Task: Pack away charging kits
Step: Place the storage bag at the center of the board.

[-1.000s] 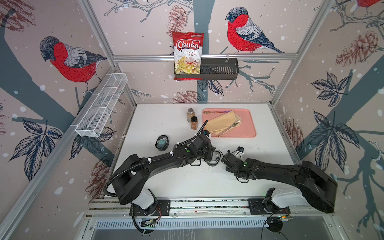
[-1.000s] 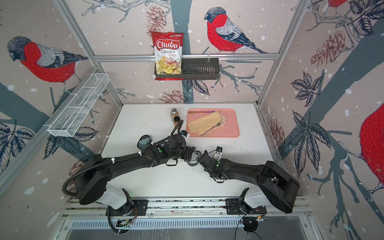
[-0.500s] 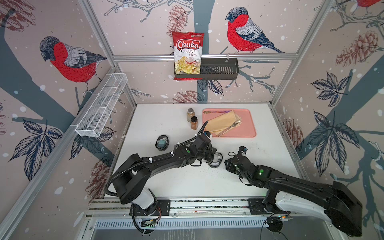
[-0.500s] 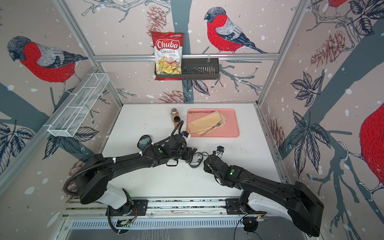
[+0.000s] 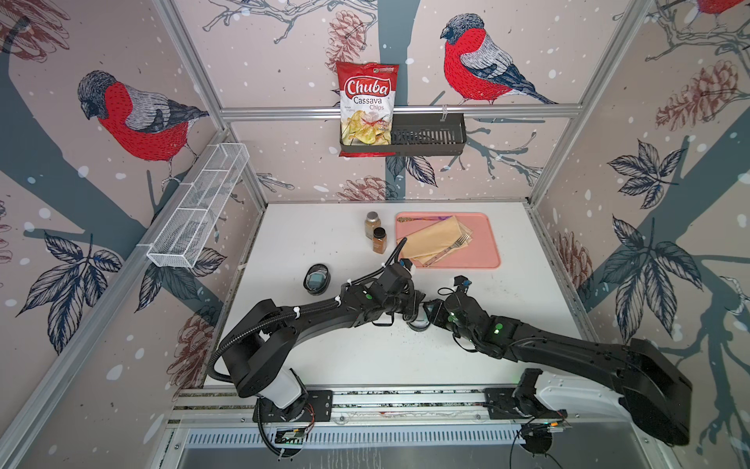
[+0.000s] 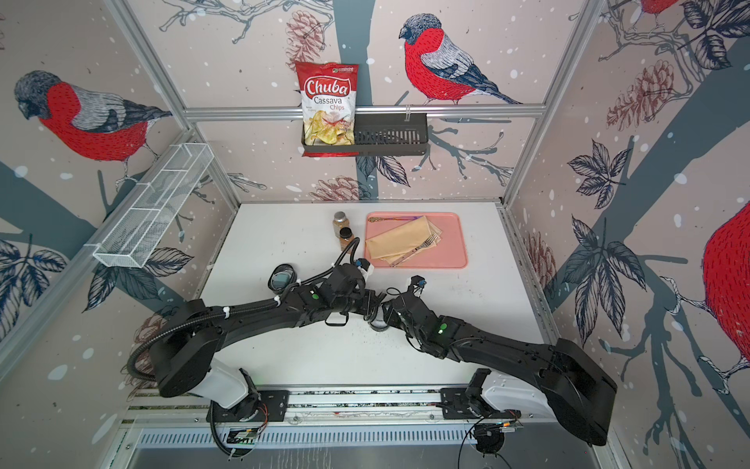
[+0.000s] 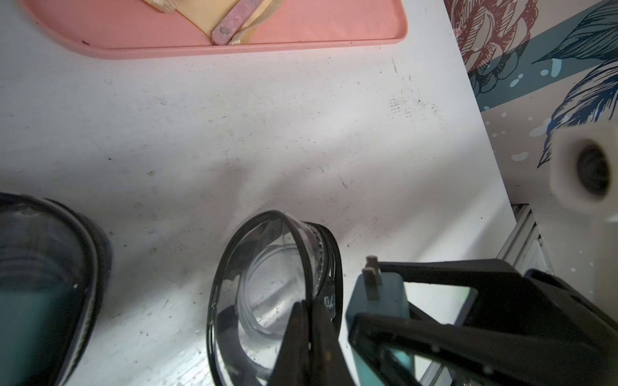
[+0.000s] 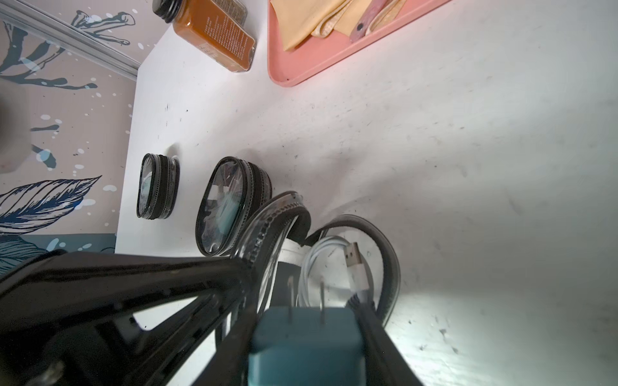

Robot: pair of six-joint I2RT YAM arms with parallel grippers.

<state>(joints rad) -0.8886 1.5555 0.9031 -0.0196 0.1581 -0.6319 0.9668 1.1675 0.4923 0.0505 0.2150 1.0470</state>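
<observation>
Though near case (image 8: pixel 390 259), charger (image 8: pixel 304 344) between right jaws.

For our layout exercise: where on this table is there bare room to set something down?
Bare table: back-left, between spice jars and closed case; the front strip by the rail; right of the pink tray. Crowded: centre, where left gripper pinches the open case and right gripper holds the teal charger.
</observation>
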